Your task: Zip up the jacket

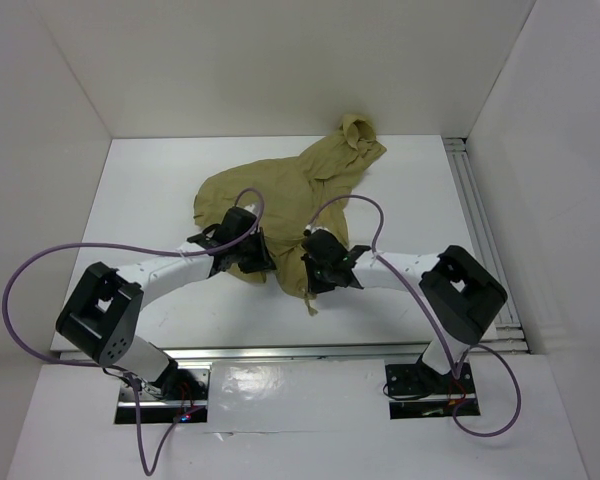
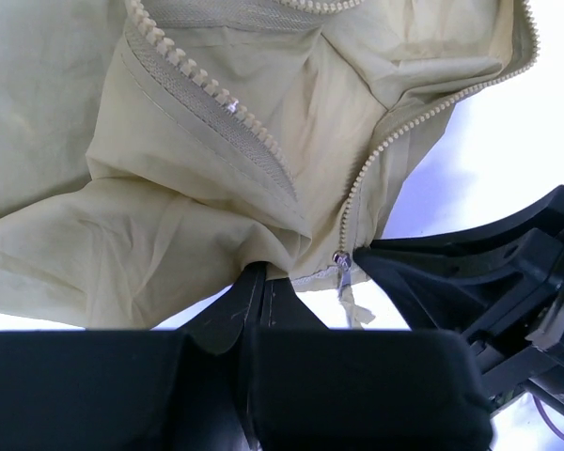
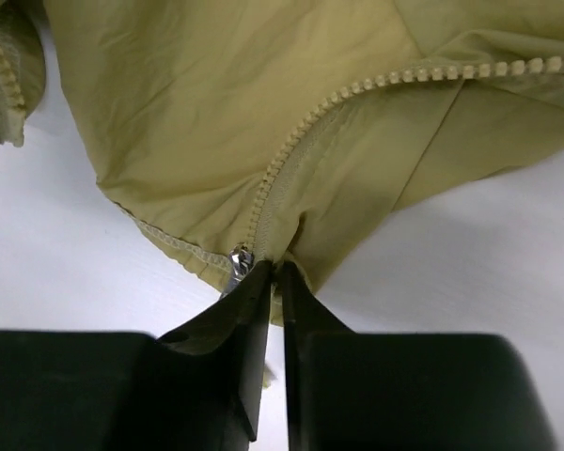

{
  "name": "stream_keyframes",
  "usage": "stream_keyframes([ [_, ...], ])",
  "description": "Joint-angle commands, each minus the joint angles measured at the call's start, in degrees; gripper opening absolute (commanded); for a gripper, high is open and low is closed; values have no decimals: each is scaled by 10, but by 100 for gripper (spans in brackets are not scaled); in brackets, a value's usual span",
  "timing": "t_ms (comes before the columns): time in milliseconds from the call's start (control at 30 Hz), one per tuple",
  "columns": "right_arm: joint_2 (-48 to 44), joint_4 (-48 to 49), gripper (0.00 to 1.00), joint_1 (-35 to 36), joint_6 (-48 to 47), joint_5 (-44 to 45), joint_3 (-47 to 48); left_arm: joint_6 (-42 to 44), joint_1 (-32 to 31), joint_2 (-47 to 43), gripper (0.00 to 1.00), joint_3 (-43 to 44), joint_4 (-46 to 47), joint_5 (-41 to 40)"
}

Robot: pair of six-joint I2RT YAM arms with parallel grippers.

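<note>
The olive-tan jacket (image 1: 280,190) lies crumpled mid-table, hood toward the back. My left gripper (image 1: 255,262) is shut on the jacket's bottom hem; in the left wrist view the gripper (image 2: 260,272) pinches fabric just left of the silver zipper slider (image 2: 339,260). Two separate rows of zipper teeth (image 2: 207,89) run apart above it. My right gripper (image 1: 312,268) is shut on the hem beside the slider (image 3: 237,258); in the right wrist view the gripper (image 3: 277,270) pinches fabric at the base of the teeth row (image 3: 357,92). The right gripper's body also shows in the left wrist view (image 2: 479,272).
White walls enclose the table on three sides. A metal rail (image 1: 477,230) runs along the right edge. Purple cables (image 1: 70,255) loop over both arms. A loose fabric tail (image 1: 311,300) hangs toward the near edge.
</note>
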Motion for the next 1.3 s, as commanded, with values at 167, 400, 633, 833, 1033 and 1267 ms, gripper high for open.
stream_keyframes([
  [167,-45,-37,0,10,-1,41,25,-1,-3,6,0,13,5,-24],
  [400,-117,-57,0,10,-1,60,30,11,-3,-8,0,37,-8,-50],
  [633,-187,57,0,10,15,65,-49,11,-3,-61,0,-31,112,30],
  [833,-228,157,0,10,28,52,-122,11,-3,-84,0,-61,170,65],
  [1033,-256,297,0,10,42,17,-189,33,4,-113,0,-91,221,119],
  [1267,-256,376,0,10,60,-16,-215,33,4,-124,0,-128,277,164],
])
